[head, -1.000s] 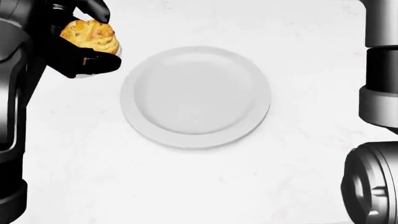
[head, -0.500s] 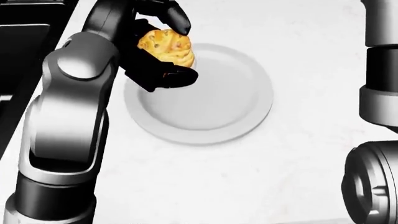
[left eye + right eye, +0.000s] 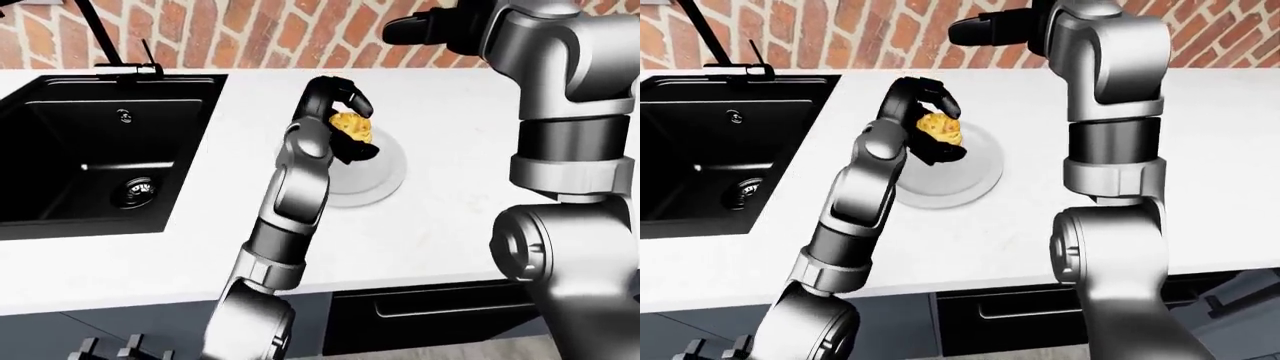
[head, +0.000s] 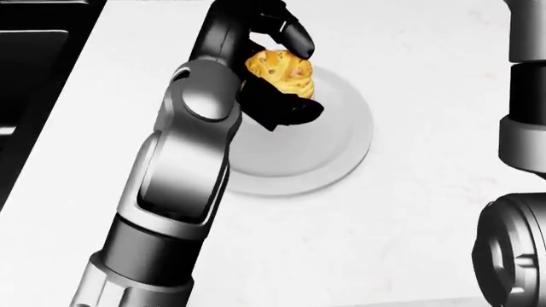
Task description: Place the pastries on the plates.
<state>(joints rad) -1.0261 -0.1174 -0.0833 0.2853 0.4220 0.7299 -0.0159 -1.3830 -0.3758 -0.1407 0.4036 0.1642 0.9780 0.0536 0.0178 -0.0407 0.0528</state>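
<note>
**Left hand holding pastry over plate; right hand raised by the wall**

I see my left hand (image 4: 277, 70) reaching in from the left of the head view, its black fingers (image 4: 294, 35) curled round a golden pastry (image 4: 280, 70). One finger arches over the top of the pastry; the lower ones (image 4: 294, 114) wrap beneath it. The grasp is closed on the pastry, which sits between those fingers and shows clearly on the side turned toward the right of the view.

Directly under the fingers lies a white plate (image 4: 337, 141), resting flat on the white counter (image 4: 409, 211). The hand and pastry overlap the plate's upper-left part in the head view. I cannot tell whether the pastry touches the plate or is held just above it. The left forearm (image 4: 192, 147) covers the plate's left rim.

My right hand (image 3: 985, 28) shows only in the eye views, raised near the top of the picture against the brick wall (image 3: 850, 30), well apart from the pastry and plate. It appears dark and stretched toward the left; I cannot tell how its fingers are set. The right arm (image 3: 1110, 142) stands to the right of the plate.

Left of the holding fingers, a black sink (image 3: 90, 165) is let into the counter, with a dark tap (image 3: 110, 45) above it.
</note>
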